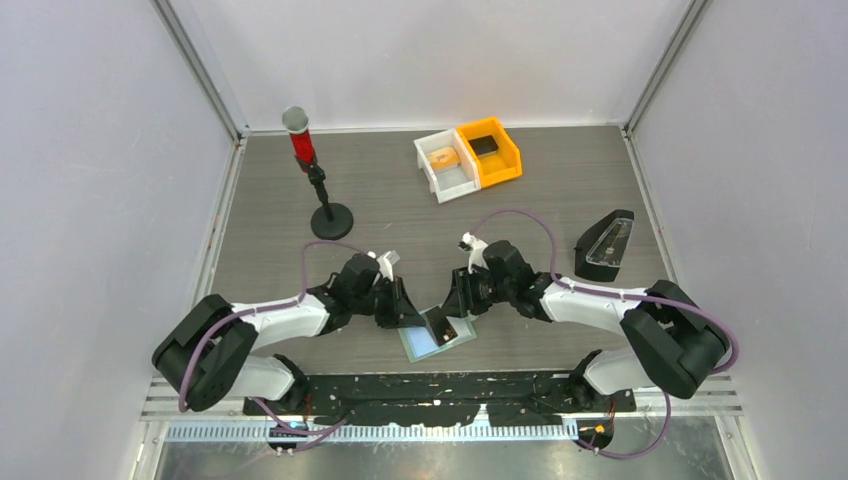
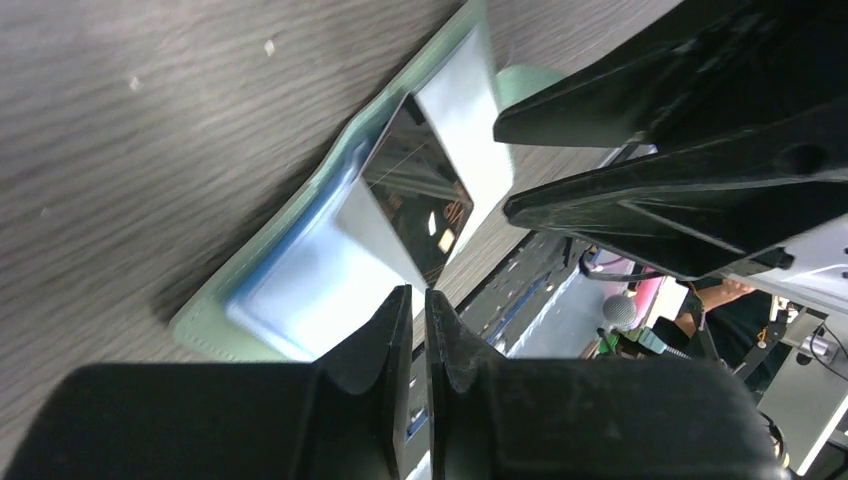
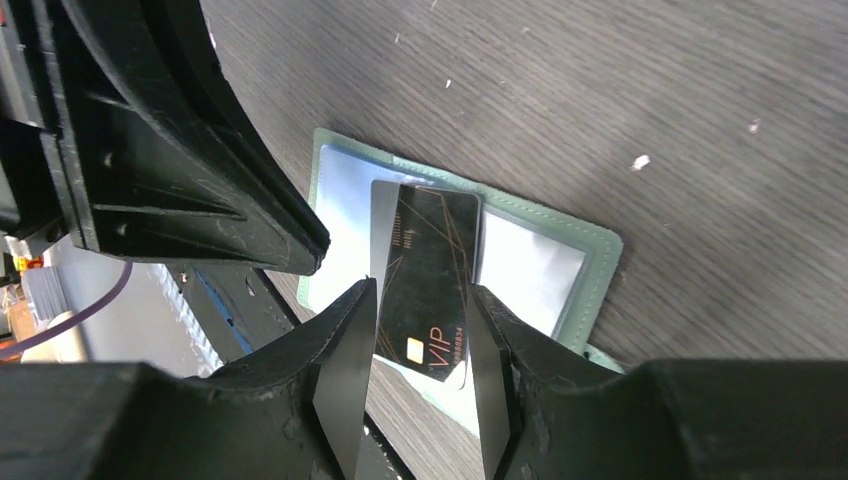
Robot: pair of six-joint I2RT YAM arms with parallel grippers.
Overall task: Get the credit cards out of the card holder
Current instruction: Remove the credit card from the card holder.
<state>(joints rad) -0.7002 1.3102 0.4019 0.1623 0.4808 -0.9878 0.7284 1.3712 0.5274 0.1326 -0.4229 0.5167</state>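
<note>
I have the card holder [image 1: 422, 345] flat near the table's [image 1: 560, 200] front edge, left gripper [image 2: 418, 310] and right gripper [image 3: 422, 340] on either side of it, with a card [image 3: 430, 260] over its middle. Two bins [image 1: 468, 158] sit far behind, and a stand [image 1: 322, 195] behind-left.

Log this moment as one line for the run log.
card holder: open flat | black VIP card: across its middle, between right hand fingers, grip unclear | left hand: shut at card holder's edge
</note>
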